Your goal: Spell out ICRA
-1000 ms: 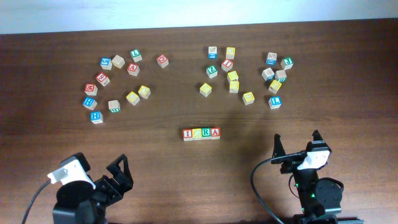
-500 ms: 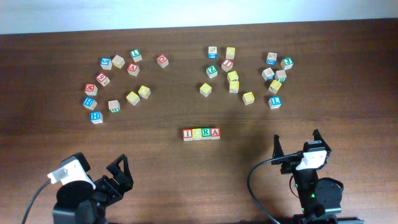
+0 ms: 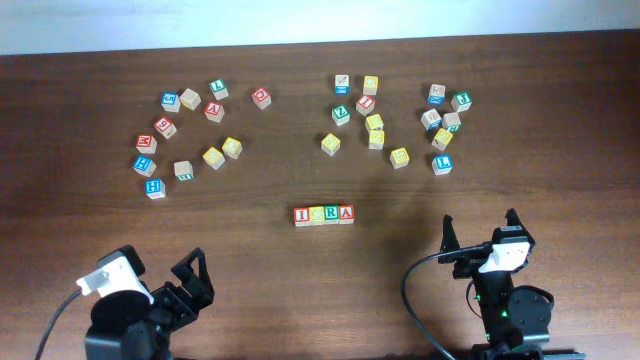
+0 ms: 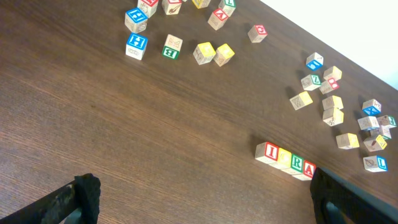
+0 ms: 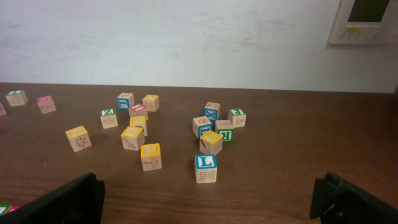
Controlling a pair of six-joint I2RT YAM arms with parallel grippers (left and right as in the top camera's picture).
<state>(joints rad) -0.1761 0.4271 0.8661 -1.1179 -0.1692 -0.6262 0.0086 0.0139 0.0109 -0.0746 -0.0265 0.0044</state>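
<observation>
Because the row of blocks reading ICRA (image 3: 324,214) sits alone mid-desk (image 3: 80,230), its four blocks touching edge to edge, the word looks finished. A careless reach toward the loose blocks (image 3: 331,143) beyond could knock it crooked. The left hand (image 3: 192,280) and right hand (image 3: 478,225) rest near the front edge, clear of the row, fingers spread wide, holding and touching nothing.

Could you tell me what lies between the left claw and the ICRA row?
Only bare wooden table separates the left claw from the ICRA row, as the left wrist view shows.
</observation>
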